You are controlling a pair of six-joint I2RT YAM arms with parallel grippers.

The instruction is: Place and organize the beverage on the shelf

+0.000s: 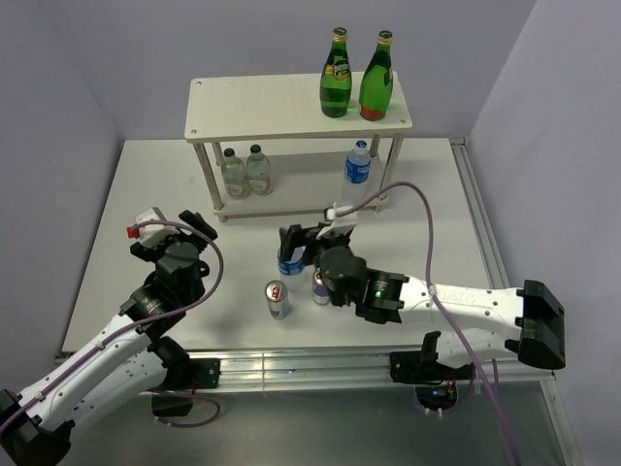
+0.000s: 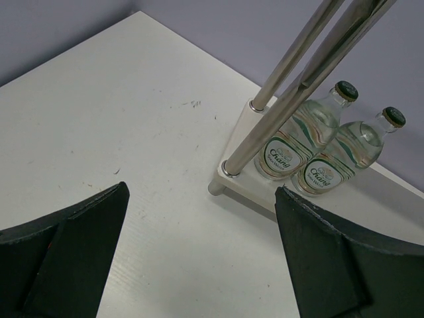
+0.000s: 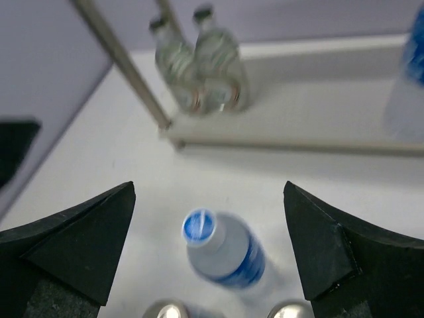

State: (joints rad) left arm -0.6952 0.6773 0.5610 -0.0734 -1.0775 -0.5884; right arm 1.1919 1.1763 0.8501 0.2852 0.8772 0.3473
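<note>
The pale shelf [image 1: 262, 107] stands at the back. Two tall green bottles [image 1: 336, 74] [image 1: 376, 78] stand on its top board at the right. One blue-labelled water bottle [image 1: 358, 163] stands on the lower board at the right. A second water bottle [image 1: 290, 263] stands on the table; in the right wrist view it [image 3: 225, 250] sits between the spread fingers. My right gripper [image 1: 306, 239] [image 3: 209, 197] is open over it, not touching. Two slim cans [image 1: 277, 299] [image 1: 319, 287] stand just nearer. My left gripper [image 1: 197, 226] [image 2: 199, 265] is open and empty, well above the table.
Two clear glass bottles with green caps [image 1: 245, 172] [image 2: 311, 142] stand on the lower board's left end, behind the shelf's front left leg [image 2: 278, 112]. The can tops [image 3: 164, 310] [image 3: 289, 310] show at the bottom edge. A metal rail [image 1: 320, 367] runs along the table's near edge.
</note>
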